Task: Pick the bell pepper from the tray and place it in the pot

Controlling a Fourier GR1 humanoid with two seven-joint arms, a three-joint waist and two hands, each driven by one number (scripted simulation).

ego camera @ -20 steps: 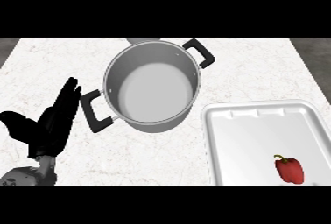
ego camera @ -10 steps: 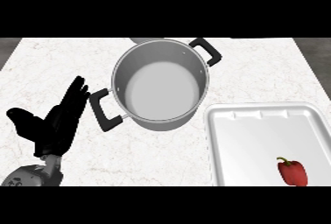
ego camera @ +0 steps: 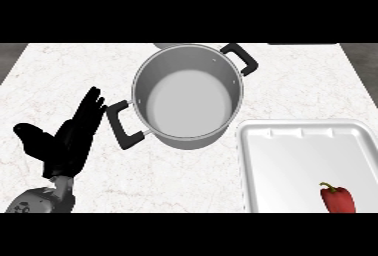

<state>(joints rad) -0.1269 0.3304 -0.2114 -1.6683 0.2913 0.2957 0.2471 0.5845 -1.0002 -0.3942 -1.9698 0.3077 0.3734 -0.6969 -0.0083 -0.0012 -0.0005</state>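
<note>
White marble counter (ego camera: 66, 70) carries everything. Left hand (ego camera: 68, 137) rests spread, fingers up; pot (ego camera: 188, 95) just right of it, tray (ego camera: 295, 150) and pepper (ego camera: 337, 199) farther right.

The pot (ego camera: 188, 97) sits upper centre on the counter (ego camera: 295, 85), the tray (ego camera: 295, 160) lower right holding the bell pepper (ego camera: 337, 198) near its bottom edge, the left hand (ego camera: 66, 137) at left
</note>
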